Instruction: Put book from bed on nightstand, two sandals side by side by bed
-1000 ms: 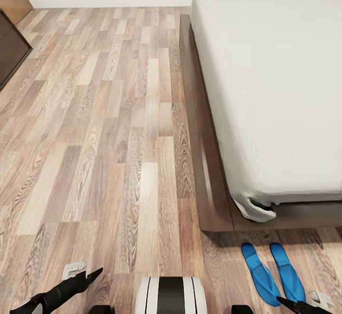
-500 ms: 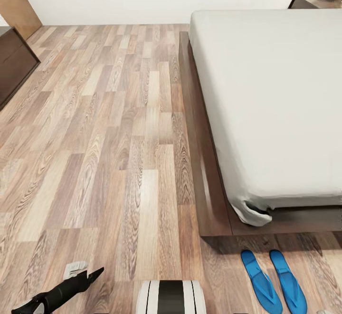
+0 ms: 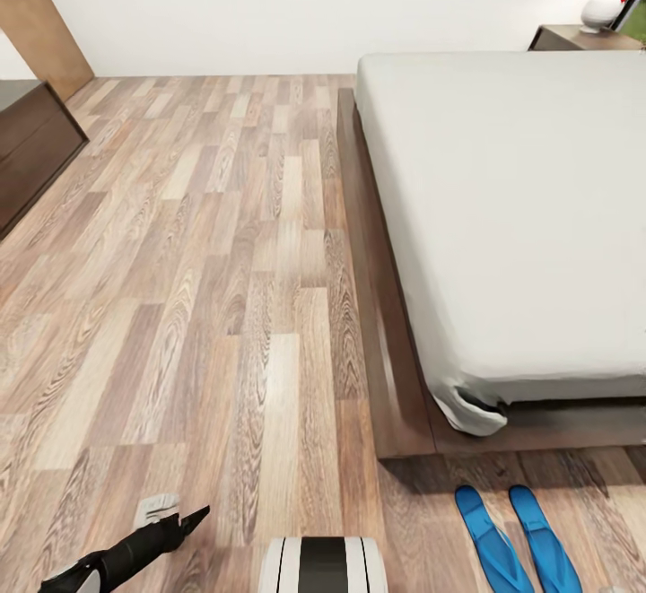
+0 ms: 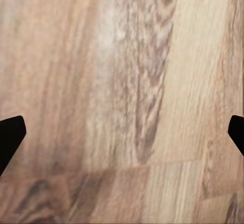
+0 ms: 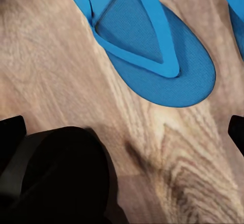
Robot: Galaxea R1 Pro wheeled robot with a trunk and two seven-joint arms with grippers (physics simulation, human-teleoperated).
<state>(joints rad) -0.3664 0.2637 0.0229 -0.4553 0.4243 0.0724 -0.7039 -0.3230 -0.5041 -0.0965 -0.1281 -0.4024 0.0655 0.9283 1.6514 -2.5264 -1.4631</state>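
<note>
Left end effector (image 3: pixel 184 519) hangs spread over wood-plank floor (image 3: pixel 224 261); two bright-blue flip-flop sandals (image 3: pixel 519 539) lie paired beside the dark-framed, pale-mattressed bed (image 3: pixel 520 216), book unseen.

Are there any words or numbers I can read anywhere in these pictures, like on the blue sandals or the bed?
None: no words, numbers or signs can be read.
The sandals are plain blue with no label.
The bed is plain, with no writing.
The floor shows only wood grain.
</note>
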